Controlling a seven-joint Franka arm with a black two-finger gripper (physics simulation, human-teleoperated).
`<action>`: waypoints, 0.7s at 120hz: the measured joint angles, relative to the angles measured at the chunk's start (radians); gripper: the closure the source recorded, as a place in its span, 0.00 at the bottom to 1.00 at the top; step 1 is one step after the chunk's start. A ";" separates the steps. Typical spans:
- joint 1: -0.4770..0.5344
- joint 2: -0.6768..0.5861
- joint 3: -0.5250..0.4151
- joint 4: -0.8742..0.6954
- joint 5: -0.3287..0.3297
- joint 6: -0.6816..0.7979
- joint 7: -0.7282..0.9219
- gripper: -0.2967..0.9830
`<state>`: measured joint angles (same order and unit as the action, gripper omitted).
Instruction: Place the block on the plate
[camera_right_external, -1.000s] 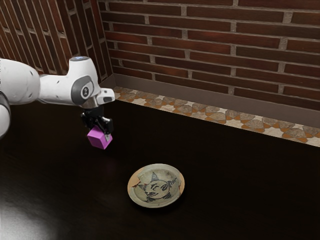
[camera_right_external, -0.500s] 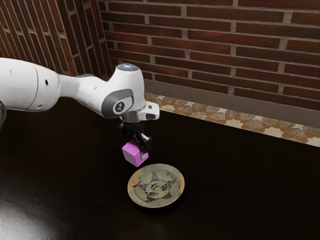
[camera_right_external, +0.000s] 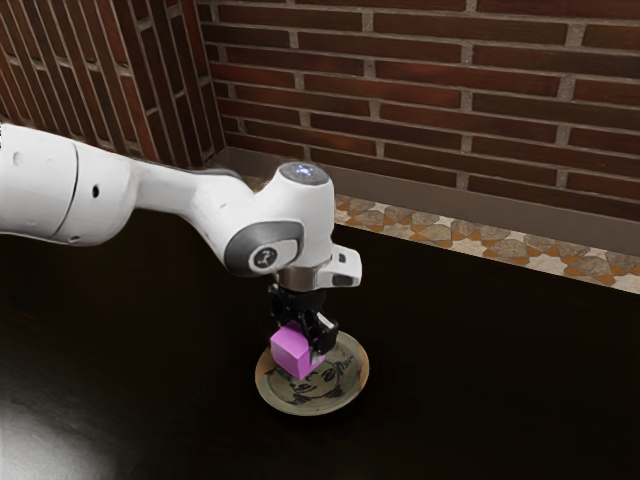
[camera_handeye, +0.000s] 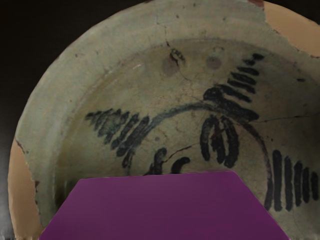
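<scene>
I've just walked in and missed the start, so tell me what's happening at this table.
A robot arm has the pink block gripped in its tool. It is holding the block over the plate on the dark table. The block has not been let go; whether it touches the plate, I can't tell.

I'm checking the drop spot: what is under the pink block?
The plate, its dark painted pattern partly showing beyond the block; whatever the block covers can't be seen.
</scene>
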<state>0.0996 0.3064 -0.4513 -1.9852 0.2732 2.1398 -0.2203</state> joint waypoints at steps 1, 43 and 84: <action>0.000 0.001 -0.001 -0.001 0.001 0.000 -0.004 0.46; 0.006 0.032 -0.023 -0.004 0.029 0.017 -0.118 0.44; 0.009 0.024 -0.033 0.018 0.030 0.007 -0.159 0.27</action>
<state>0.1087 0.3301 -0.4843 -1.9670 0.3033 2.1469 -0.3794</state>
